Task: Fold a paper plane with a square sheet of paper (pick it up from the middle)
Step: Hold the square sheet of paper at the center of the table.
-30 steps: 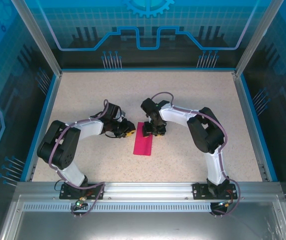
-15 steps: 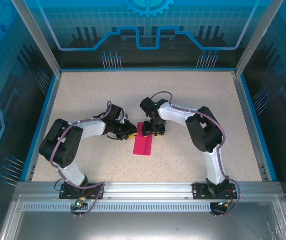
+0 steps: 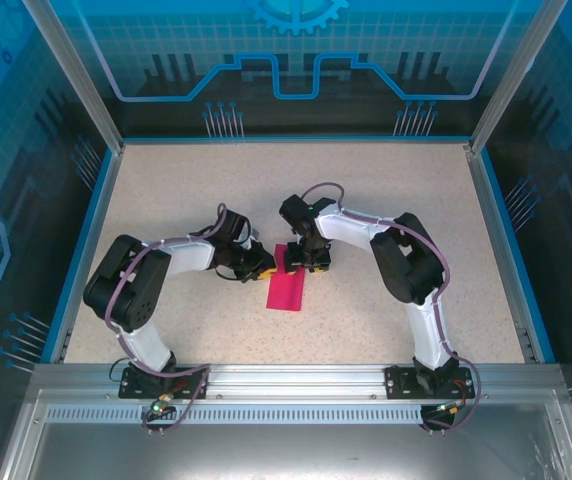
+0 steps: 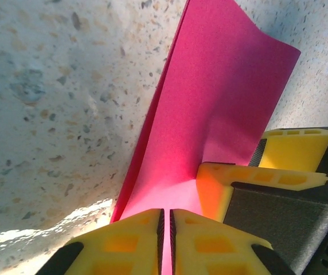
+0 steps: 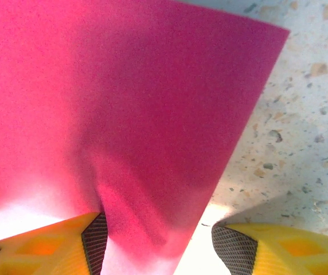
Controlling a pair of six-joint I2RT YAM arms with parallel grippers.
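Up close, the paper (image 4: 221,103) is shown under the nearly closed left fingers (image 4: 124,243) and straddled by the parted right fingers (image 5: 290,249).

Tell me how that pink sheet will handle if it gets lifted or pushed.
Probably floppy: the pink sheet bows up toward the left hand instead of lying flat. Likely light and quick to crease, since it puckers by the right hand. Pushed, it may slide or buckle on the smooth speckled table.
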